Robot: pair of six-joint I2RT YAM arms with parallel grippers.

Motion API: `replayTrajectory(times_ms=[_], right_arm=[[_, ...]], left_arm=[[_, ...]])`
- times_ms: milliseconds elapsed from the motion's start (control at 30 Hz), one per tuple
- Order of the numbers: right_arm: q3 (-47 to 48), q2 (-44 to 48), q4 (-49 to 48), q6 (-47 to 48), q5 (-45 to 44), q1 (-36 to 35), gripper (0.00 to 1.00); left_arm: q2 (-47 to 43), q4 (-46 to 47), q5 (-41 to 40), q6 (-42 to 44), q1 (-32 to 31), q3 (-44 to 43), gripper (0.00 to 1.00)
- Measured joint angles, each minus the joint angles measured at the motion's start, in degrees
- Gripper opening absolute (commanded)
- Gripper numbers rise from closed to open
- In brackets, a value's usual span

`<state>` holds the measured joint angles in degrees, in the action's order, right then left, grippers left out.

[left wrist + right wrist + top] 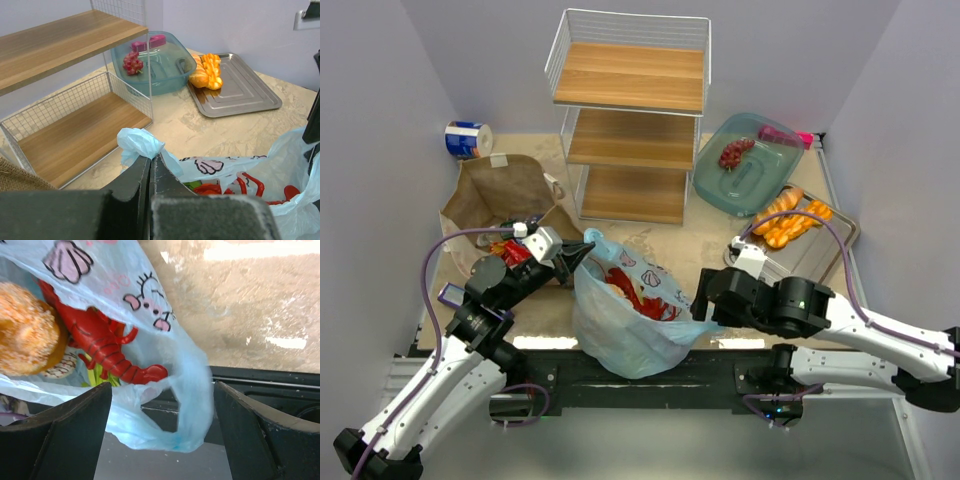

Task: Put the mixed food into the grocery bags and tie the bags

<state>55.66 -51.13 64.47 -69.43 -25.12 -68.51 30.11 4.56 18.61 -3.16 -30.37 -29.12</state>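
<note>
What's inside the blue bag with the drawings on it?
Inside the blue bag you can see a red lobster, a round orange bread and something green. Anything deeper is covered by them and the crumpled plastic.

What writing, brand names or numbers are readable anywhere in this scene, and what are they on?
No text can be read anywhere.
light-blue plastic bag: only cartoon shells and faces, no words.
blue-and-white roll: any print is too small to read.
red item in the brown paper bag: too blurred to read.
</note>
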Motion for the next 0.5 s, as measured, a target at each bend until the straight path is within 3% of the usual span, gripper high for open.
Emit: replayTrajectory(times_ms=[333,467,500], right_arm=[[3.0,1.8,3.2,-0.6,-3.8,0.0,0.85],[-0.1,1.2,1.8,-0.6,-2.8,0.0,0.75],[-0.9,1.0,1.0,-0.6,-2.1,0.0,0.64]], left_arm=[[-0.1,0.0,0.2,0.0,0.0,0.0,0.0],[-0.1,0.0,0.3,0.0,0.0,0.0,0.0],[-0.1,0.0,0.3,0.0,0.0,0.0,0.0]])
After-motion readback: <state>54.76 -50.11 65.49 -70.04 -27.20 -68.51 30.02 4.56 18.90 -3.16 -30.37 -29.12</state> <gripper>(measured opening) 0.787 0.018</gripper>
